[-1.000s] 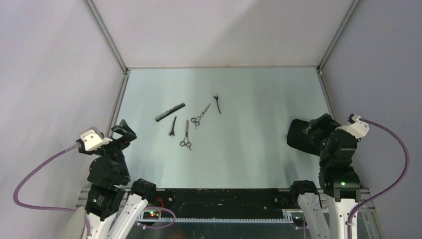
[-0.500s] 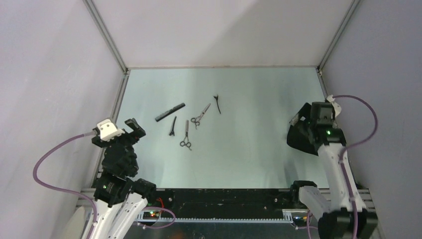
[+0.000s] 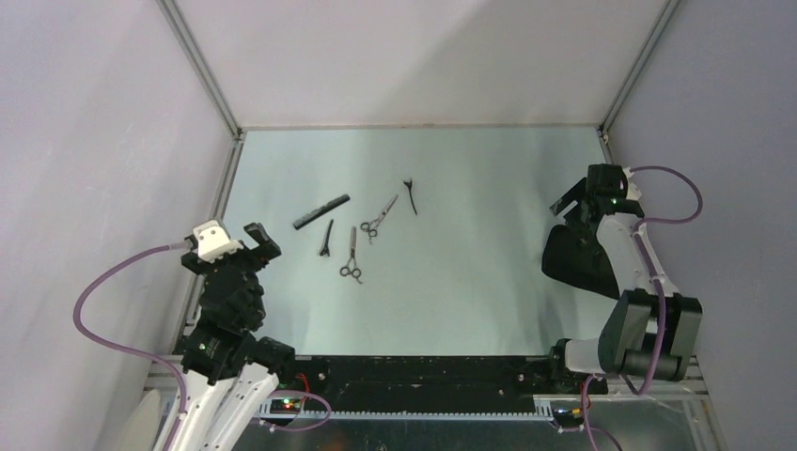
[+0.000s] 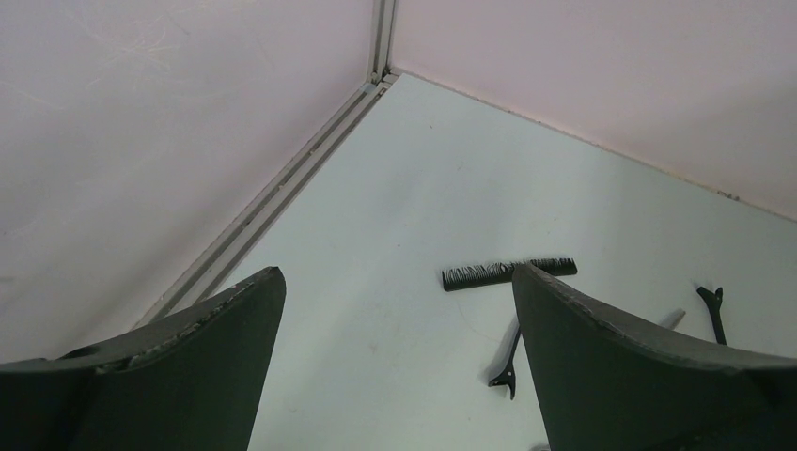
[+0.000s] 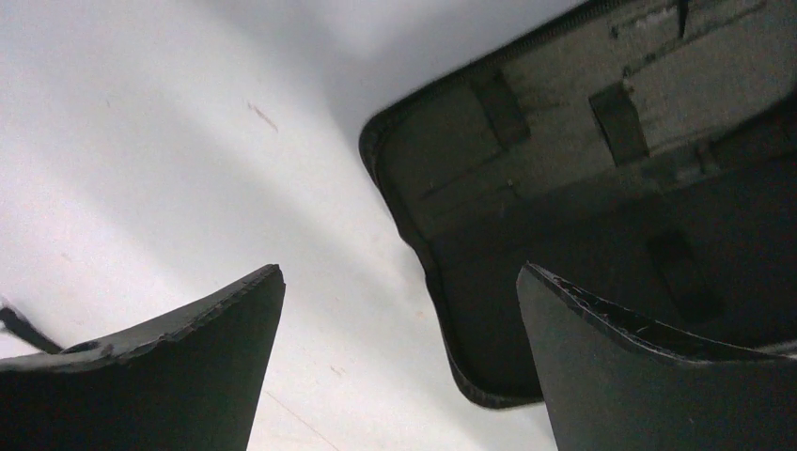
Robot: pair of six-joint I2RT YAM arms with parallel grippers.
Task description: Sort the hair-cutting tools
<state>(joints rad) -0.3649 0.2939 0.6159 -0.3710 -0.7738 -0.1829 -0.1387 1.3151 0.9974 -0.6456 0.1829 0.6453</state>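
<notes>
hair-cutting tools, 5 pcs, all loose on the table (image 3: 470,282), centre-left of the top view; none appear to touch.

- comb (image 3: 320,211): flat, dark, straight; upper left of the group, lying diagonal. prob. light, stiff plastic. lies flush, so little to get under; pinch across the spine at mid-length.
- lower scissors (image 3: 351,254): silver, rings toward frame bottom, blades pointing up-frame. upper scissors (image 3: 380,218): diagonal, just up-right of it. steel, rigid, slick, likely heaviest of the lot; take at the pivot or shanks, not the blade tips.
- clip a (image 3: 327,238): thin, black, between comb and lower scissors. clip b (image 3: 411,195): top right of the group. v. light, narrow, apt to skid or flip; pinch across mid-body.
- pouch (image 3: 571,258): large, black, right of frame; lies open, elastic loops inside per right wrist view. looks soft.
- left gripper (image 3: 260,241): spread wide, empty, lower left, apart from the tools.
- right gripper (image 3: 568,209): spread wide, empty, over the pouch's upper end.
</notes>
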